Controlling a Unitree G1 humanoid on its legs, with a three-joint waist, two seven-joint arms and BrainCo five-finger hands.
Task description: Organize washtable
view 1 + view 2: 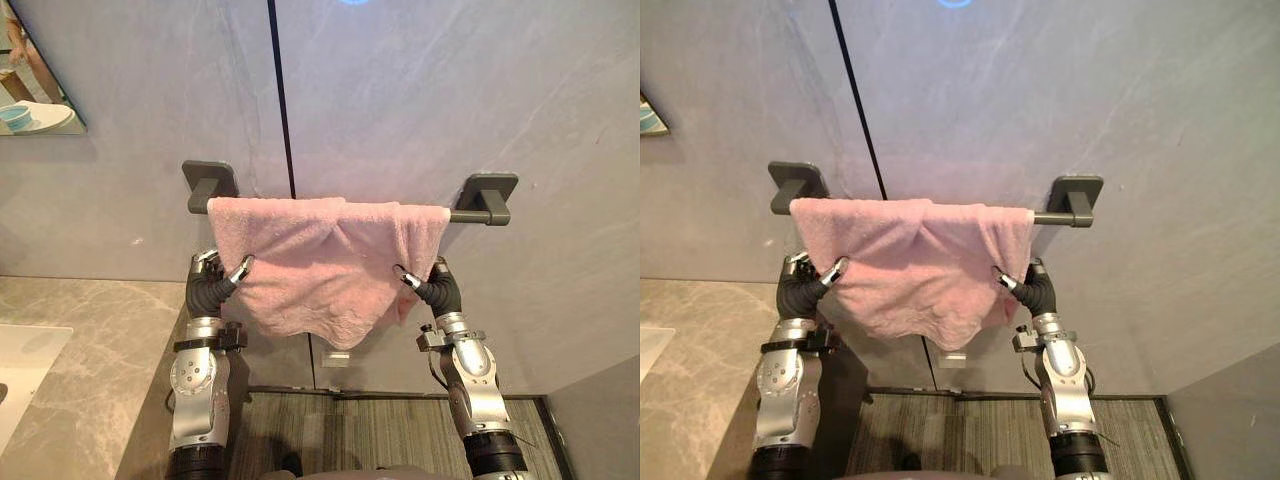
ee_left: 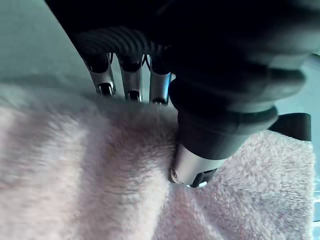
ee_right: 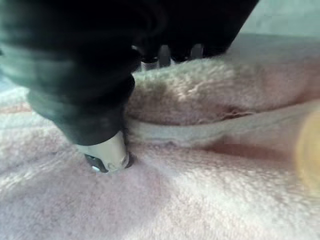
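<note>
Towel [image 1: 325,262], one; left hand [image 1: 210,290], right hand [image 1: 438,290]

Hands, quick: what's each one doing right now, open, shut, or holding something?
Left hand: opening, releasing the left side of the pink towel.
Right hand: opening, releasing the pink towel's right side.

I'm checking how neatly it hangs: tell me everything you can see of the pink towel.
The pink towel is fluffy, terry-like cloth draped over the dark grey wall bar, covering most of it and leaving its right end bare. It hangs unevenly, creased in the middle, with its lower edge sagging to a rounded point. The left hand is releasing its left side and the right hand its right side, thumbs on the front, fingers behind.
</note>
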